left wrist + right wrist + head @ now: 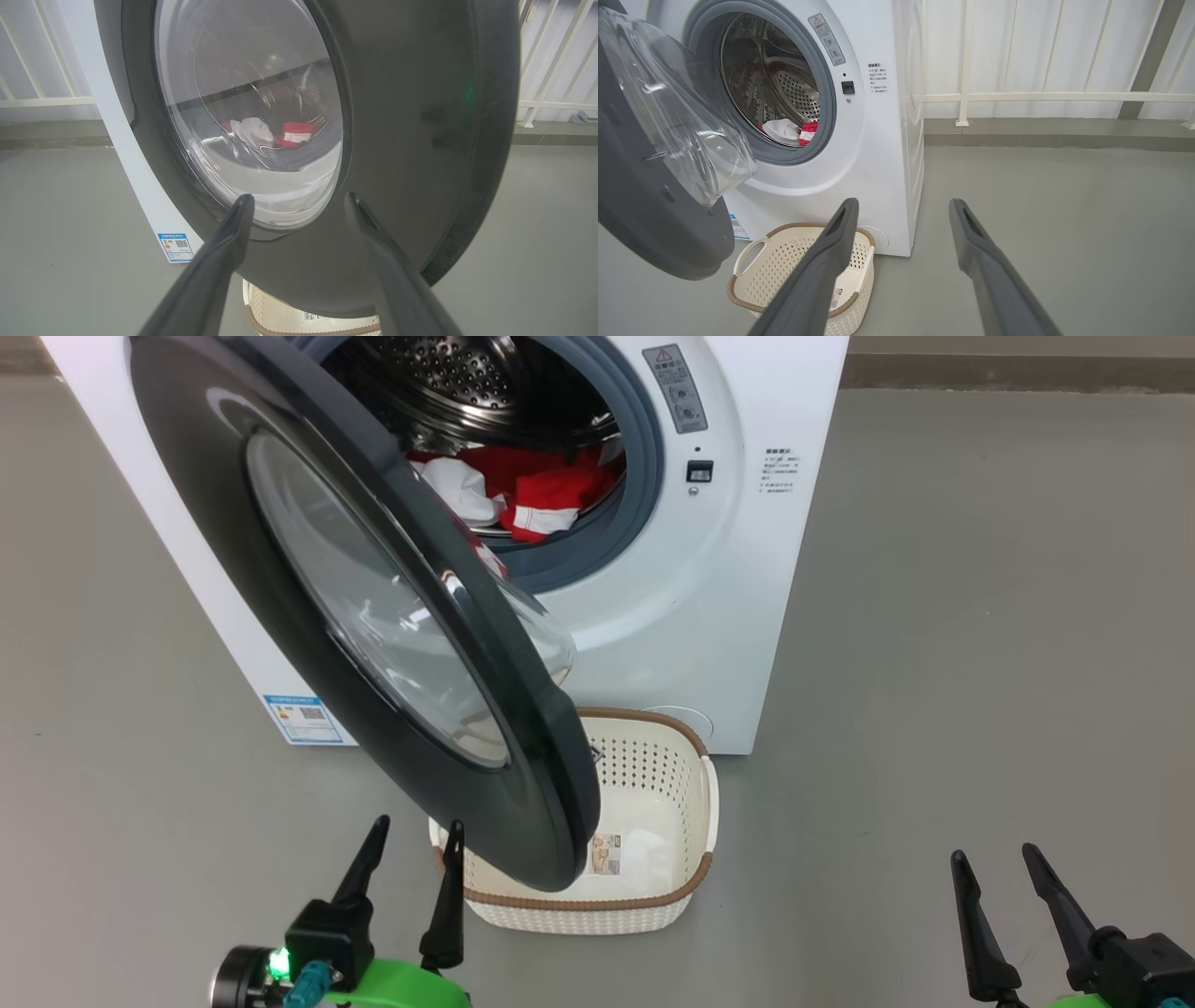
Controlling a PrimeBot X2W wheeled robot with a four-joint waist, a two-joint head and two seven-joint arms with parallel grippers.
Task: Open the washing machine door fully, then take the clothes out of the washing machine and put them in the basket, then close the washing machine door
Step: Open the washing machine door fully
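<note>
The white washing machine (709, 607) stands ahead with its black-rimmed door (280, 616) swung partly open toward me, the glass bowl bulging inward. Red-and-white clothes (541, 495) lie in the steel drum, also seen as clothes (794, 131) in the right wrist view. The cream basket (691, 803) sits on the floor in front of the machine, partly under the door's edge. My left gripper (417, 831) is open just below the door's lower rim, facing the door (420, 140). My right gripper (994, 861) is open at the lower right, over bare floor, holding nothing.
Grey floor (980, 663) spreads to the right of the machine. A white railing (1041, 97) runs along a raised kerb behind. A blue label (301, 719) sticks to the machine's lower left front.
</note>
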